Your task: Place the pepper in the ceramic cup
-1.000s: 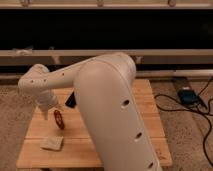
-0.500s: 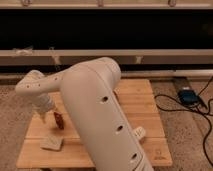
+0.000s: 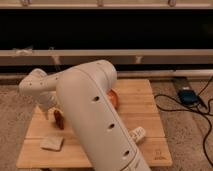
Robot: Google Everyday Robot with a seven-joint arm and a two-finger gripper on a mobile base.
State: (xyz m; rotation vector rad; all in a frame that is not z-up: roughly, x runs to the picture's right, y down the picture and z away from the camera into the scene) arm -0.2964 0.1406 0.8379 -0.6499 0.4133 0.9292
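Note:
The pepper (image 3: 59,119) is a small dark red shape standing upright on the left part of the wooden table (image 3: 145,107). My gripper (image 3: 51,112) hangs from the white arm right at the pepper's top left; the arm hides most of it. The ceramic cup (image 3: 52,143) is a small white-grey object low on the table, in front of the pepper and a little to its left, apart from the gripper. The pepper rests on the table and is not held.
The big white arm link (image 3: 100,125) crosses the middle of the table and hides much of it. An orange plate (image 3: 114,98) peeks out behind it. A white bottle (image 3: 136,134) lies at the front right. A blue device with black cables (image 3: 186,95) lies on the carpet to the right.
The large arm link has swung to the left, covering less of the table. The gripper and the pepper stay at about the same spot on the left.

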